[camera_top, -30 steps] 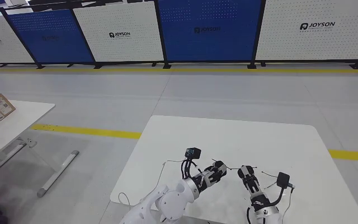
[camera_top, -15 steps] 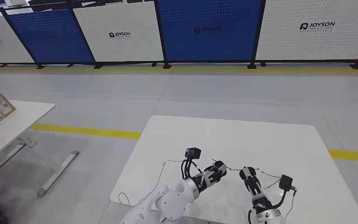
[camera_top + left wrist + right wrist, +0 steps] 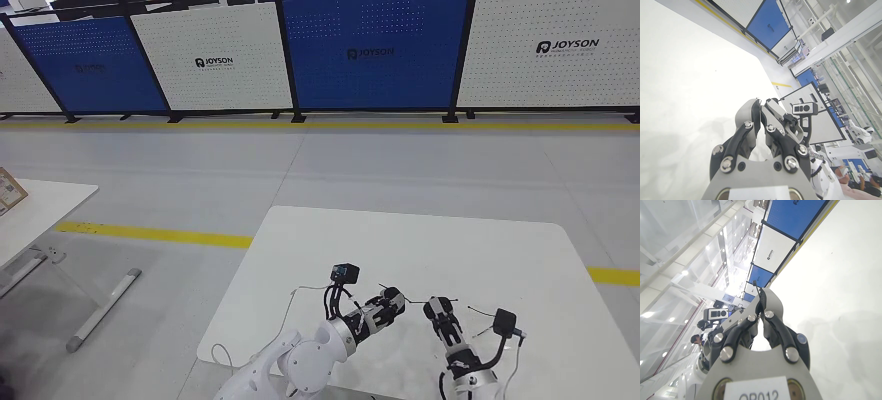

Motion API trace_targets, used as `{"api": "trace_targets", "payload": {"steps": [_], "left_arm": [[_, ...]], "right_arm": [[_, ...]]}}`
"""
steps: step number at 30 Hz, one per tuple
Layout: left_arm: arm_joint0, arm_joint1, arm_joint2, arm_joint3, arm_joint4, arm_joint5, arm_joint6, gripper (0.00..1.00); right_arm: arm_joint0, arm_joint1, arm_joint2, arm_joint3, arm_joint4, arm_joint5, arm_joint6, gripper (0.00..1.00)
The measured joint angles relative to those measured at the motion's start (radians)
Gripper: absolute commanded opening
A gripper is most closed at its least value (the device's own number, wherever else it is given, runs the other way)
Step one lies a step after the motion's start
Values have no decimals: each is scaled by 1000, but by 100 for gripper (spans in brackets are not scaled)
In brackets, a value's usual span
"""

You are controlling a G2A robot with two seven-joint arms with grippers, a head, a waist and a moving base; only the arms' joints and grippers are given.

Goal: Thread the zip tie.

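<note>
two closed tools grip one black zip tie (image 3: 756,286) over the counter (image 3: 400,240); right tool (image 3: 761,294) has edged back toward left tool (image 3: 760,103), closing the gap for threading.

Left claw (image 3: 397,296) just beside right claw (image 3: 432,303) above table (image 3: 420,240), zip tie (image 3: 756,286) in the latter

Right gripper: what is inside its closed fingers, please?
A thin black zip tie is pinched inside the right gripper; one end sticks out beyond the fingertips. The part between the pads is covered, so its length there cannot be seen.
</note>
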Motion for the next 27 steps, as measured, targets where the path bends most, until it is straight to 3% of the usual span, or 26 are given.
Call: {"api": "trace_targets", "payload": {"steps": [19, 23, 27], "left_arm": [[1, 0, 0, 0, -3, -1, 3, 0], [4, -4, -1, 3, -52, -25, 23, 0], [0, -4, -7, 16, -89, -54, 1, 0]], "right_arm": [[9, -6, -9, 12, 28, 4, 7, 0], [15, -9, -6, 22, 71, -28, 5, 0], [18, -10, -6, 28, 81, -44, 15, 0]]}}
